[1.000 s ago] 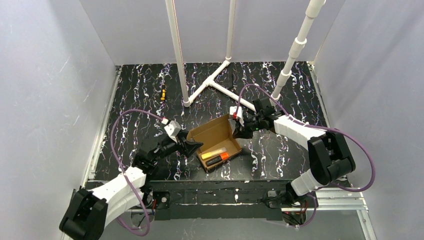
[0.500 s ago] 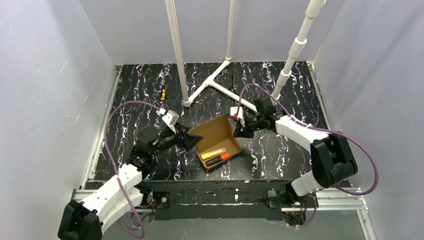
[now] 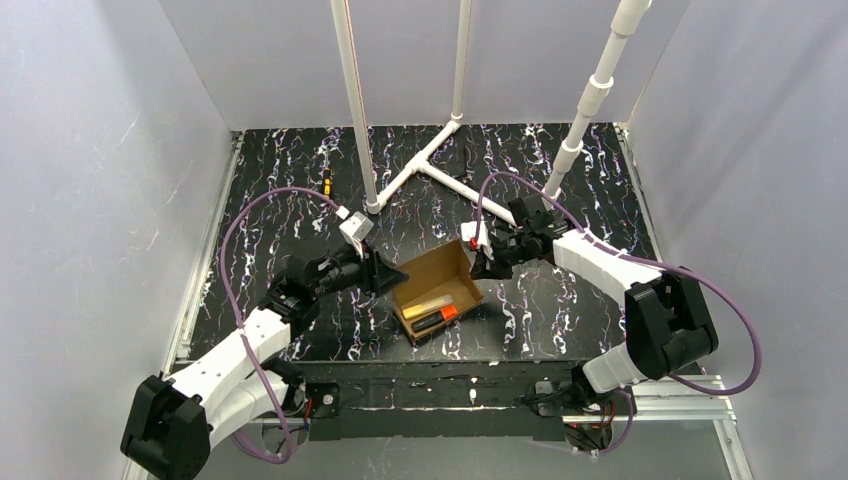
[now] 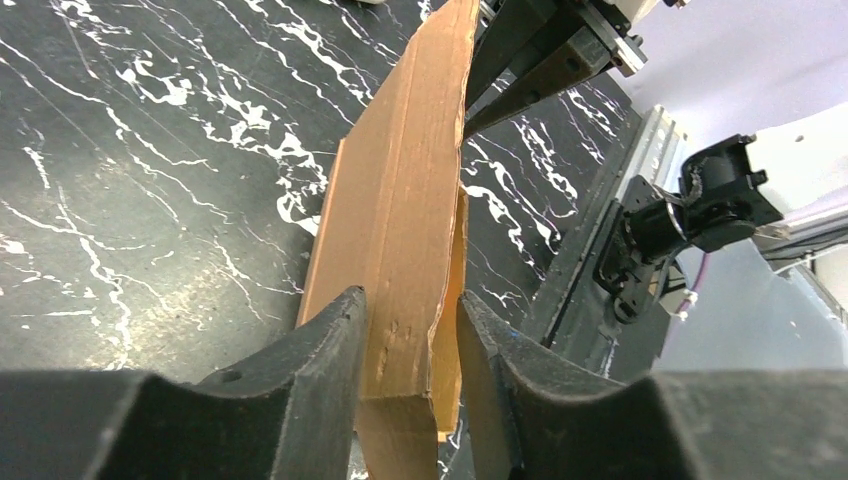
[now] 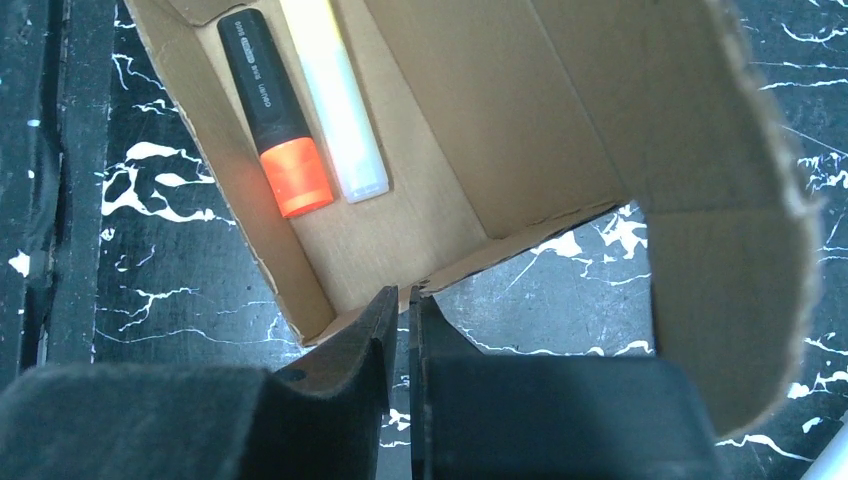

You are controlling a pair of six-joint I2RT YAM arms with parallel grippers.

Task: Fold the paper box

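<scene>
Paper box sits open-topped near the centre of the desk. Two markers lie side by side along its 6 o'clock wall: a black marker with orange cap and a pale yellow marker.

My left jaws are at the box's 9 o'clock side. They are set at medium width and are closing around the upright cardboard wall, with one finger on each side.

My right jaws are at the box's 3 o'clock corner. They are narrowed to a slit and pinch the thin rim of that wall.

A white pipe frame stands at 12 o'clock, well apart from the box.
</scene>
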